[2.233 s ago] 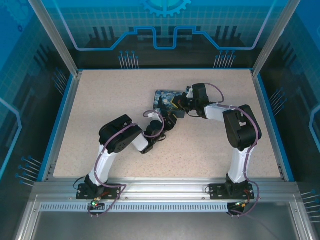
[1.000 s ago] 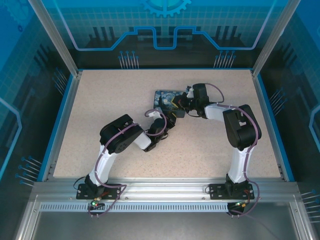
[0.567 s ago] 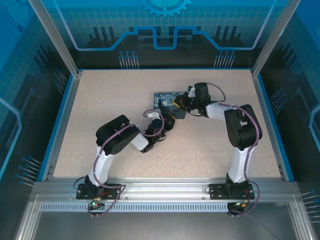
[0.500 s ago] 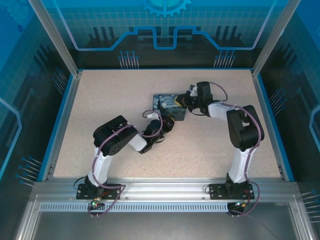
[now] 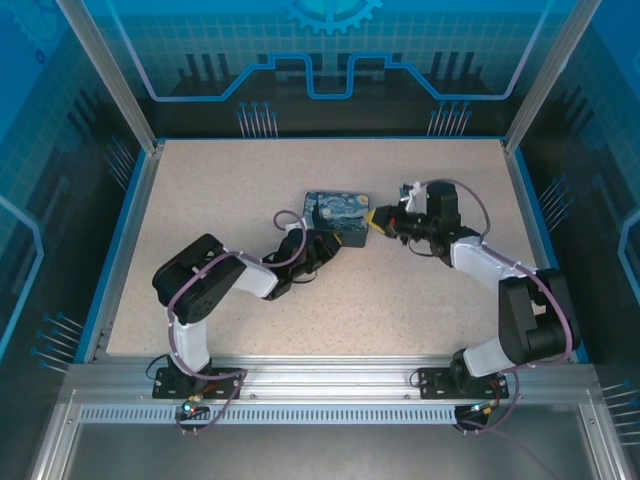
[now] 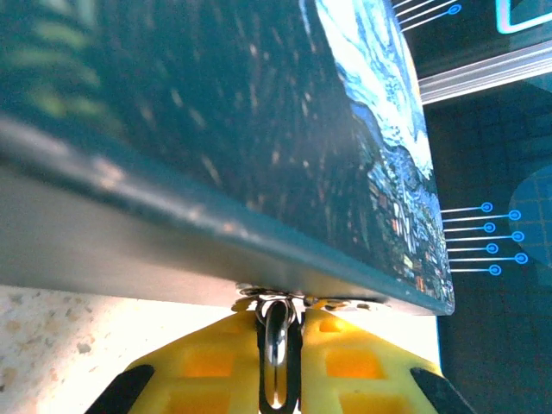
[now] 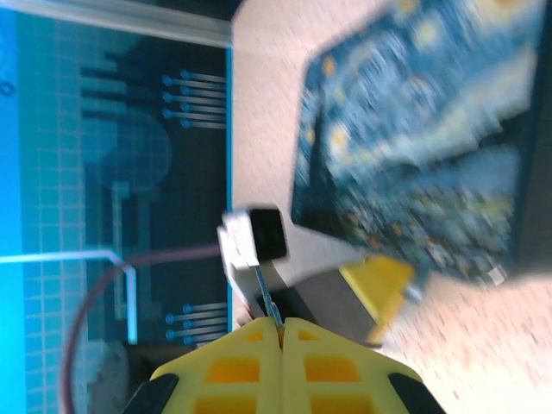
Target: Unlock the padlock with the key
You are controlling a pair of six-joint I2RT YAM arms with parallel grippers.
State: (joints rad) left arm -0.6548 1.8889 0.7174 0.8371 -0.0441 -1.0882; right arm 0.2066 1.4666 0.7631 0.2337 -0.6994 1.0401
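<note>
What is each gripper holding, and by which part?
The right gripper pinches the key by one end; the left gripper clamps the padlock by its metal fitting.

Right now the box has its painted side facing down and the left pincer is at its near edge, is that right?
Not quite. The box has its painted side facing up, as the top external view shows; the left pincer is at its near edge.

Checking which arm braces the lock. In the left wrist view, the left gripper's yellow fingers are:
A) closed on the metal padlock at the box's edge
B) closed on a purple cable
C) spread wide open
A: the left gripper pinches the metal padlock at the box's edge.
</note>
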